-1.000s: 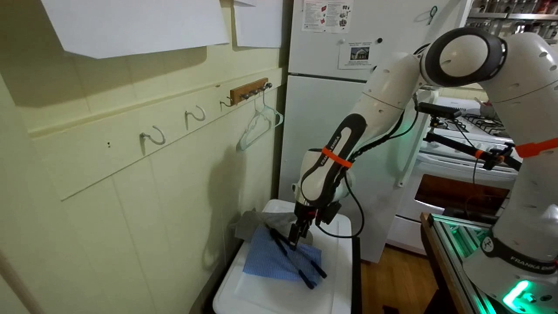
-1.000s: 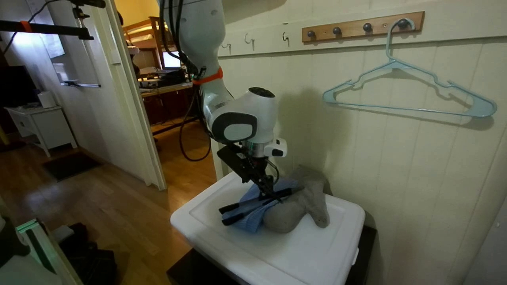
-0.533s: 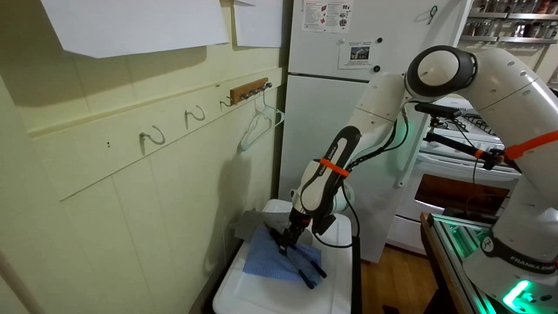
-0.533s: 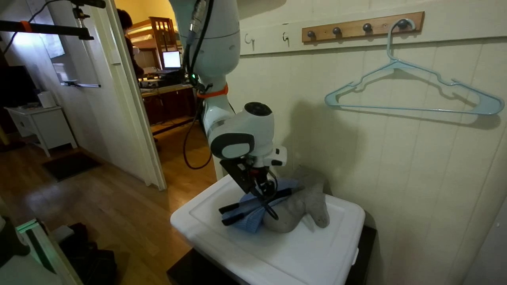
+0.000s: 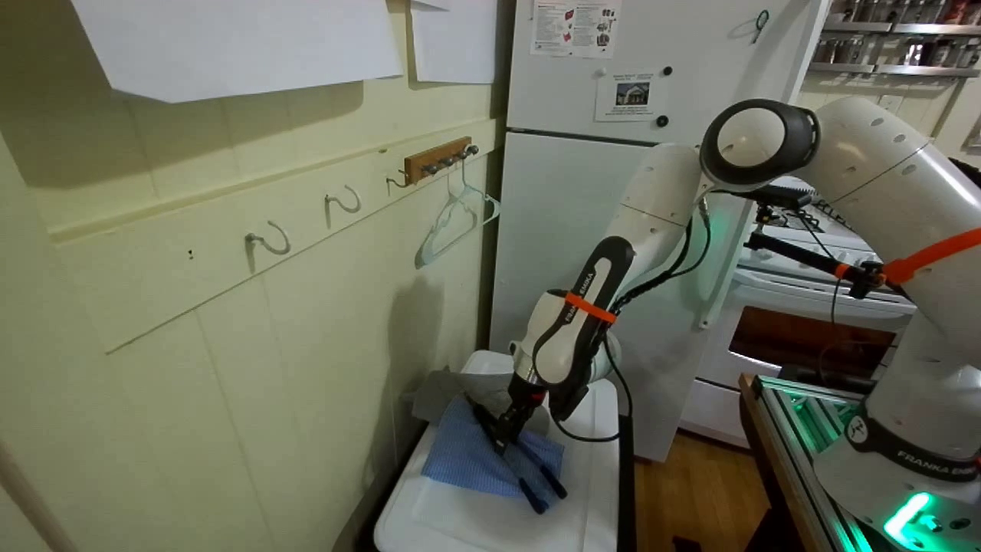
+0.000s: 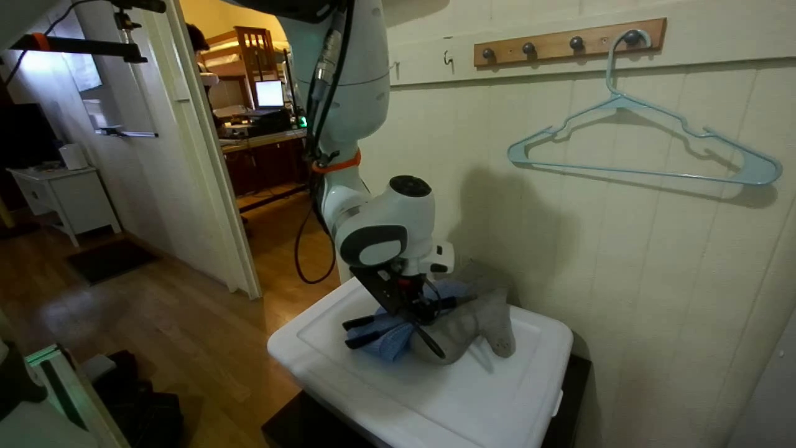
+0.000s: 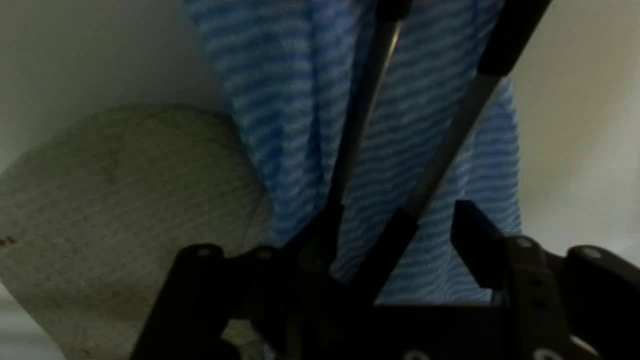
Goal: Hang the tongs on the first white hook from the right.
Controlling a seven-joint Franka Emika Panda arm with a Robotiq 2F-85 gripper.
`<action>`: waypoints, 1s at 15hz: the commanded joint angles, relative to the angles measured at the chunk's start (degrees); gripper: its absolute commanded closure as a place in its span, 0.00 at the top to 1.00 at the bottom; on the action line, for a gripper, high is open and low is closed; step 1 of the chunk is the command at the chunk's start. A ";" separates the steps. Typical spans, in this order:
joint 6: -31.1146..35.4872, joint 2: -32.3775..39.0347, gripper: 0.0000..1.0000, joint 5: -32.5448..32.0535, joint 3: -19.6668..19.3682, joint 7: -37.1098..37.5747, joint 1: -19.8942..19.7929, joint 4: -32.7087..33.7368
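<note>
The black tongs (image 5: 531, 494) lie on a blue cloth (image 5: 452, 460) on a white lid, their handle ends spread apart. They also show in an exterior view (image 6: 367, 338). My gripper (image 5: 500, 443) is low over the middle of the tongs. In the wrist view, my gripper (image 7: 398, 215) is open; one tong arm (image 7: 452, 145) runs between the fingers, and the other passes at the left finger, where dark parts merge. The first white hook from the right (image 5: 342, 201) is on the wall, bare; the arm partly covers it in an exterior view (image 6: 395, 65).
A grey cloth item (image 6: 479, 320) lies beside the blue cloth on the white lid (image 6: 398, 398). Another white hook (image 5: 268, 239) and a smaller darker hook (image 6: 448, 58) are on the wall. A pale hanger (image 6: 622, 99) hangs from a wooden peg bar (image 6: 553, 43). The fridge (image 5: 567, 230) stands behind.
My gripper has moved down onto the tongs and toward the wall. The tongs and blue cloth have shifted slightly toward the wall. The hanger sways a little.
</note>
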 commanded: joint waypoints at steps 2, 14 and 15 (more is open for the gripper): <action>0.24 1.98 0.35 -2.79 -1.22 3.35 1.76 2.17; -1.29 1.52 0.34 -2.55 -4.83 8.06 6.64 3.51; -1.30 1.29 0.27 -2.52 -4.84 8.12 6.60 3.41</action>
